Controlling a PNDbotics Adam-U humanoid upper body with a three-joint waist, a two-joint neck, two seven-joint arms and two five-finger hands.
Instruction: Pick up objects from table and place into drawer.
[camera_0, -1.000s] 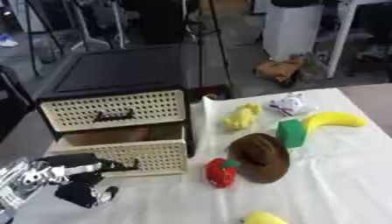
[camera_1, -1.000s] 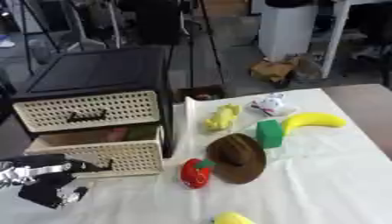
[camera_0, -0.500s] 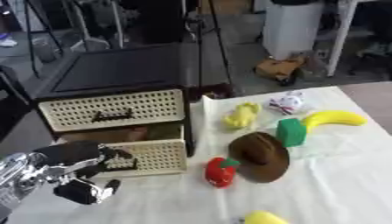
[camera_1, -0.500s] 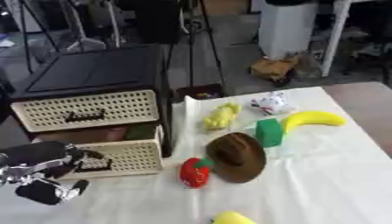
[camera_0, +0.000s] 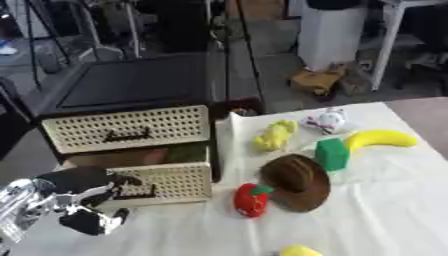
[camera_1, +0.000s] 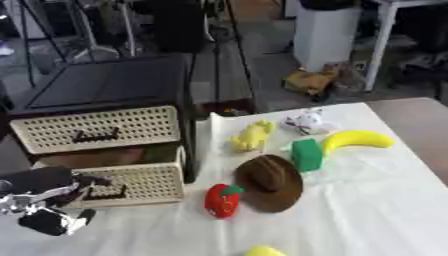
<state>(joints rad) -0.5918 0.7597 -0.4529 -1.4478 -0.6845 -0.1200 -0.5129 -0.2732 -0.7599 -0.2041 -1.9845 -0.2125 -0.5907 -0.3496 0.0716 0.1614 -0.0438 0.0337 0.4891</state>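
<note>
Left hand (camera_0: 83, 200) curled at the open lower drawer (camera_0: 166, 181) front, whether we grip its handle we cannot tell, apple (camera_0: 251, 200), hat (camera_0: 296, 182), banana (camera_0: 381, 138) right of drawer

My worktop (camera_0: 385, 200) was spread with a white cloth, and at its left end stood a black drawer unit (camera_0: 131, 100) with two cream perforated drawers, the lower one (camera_0: 162, 180) pulled partly out. Beside it lay a red fruit (camera_0: 251, 199) touching a brown hat-shaped thing (camera_0: 296, 181), with a green block (camera_0: 332, 154) just behind. Farther back lay a yellow toy (camera_0: 274, 135), a small white toy (camera_0: 325, 120) and a banana (camera_0: 381, 139), and another yellow thing (camera_0: 300, 250) showed at the near edge.
</note>
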